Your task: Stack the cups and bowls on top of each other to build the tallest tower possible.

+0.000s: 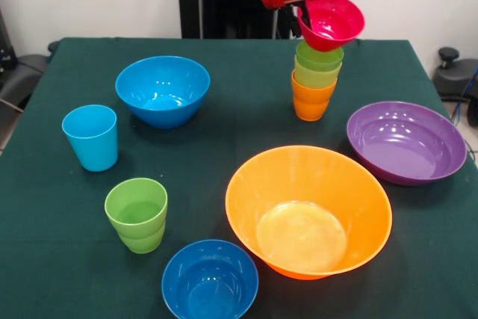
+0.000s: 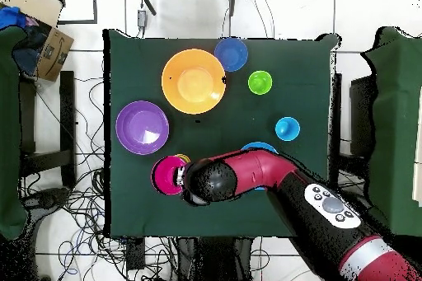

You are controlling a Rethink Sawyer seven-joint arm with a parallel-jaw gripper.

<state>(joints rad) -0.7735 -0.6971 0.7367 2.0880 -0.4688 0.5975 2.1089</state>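
Observation:
My gripper (image 1: 302, 14) comes down at the top of the front view, shut on the rim of the small red bowl (image 1: 331, 20). It holds the bowl tilted just above the tower (image 1: 314, 84). The tower is an orange cup (image 1: 311, 101) with a yellow-green cup and a lime green cup (image 1: 320, 56) nested in it. In the overhead view the red bowl (image 2: 169, 175) hides the tower, and my arm (image 2: 247, 175) reaches to it from the right. The other cups and bowls stand loose on the table.
On the green table are a blue bowl (image 1: 163, 89), a light blue cup (image 1: 91, 137), a stepped green cup (image 1: 137, 213), a second blue bowl (image 1: 210, 280), a large orange bowl (image 1: 308, 211) and a purple bowl (image 1: 405, 142) right of the tower.

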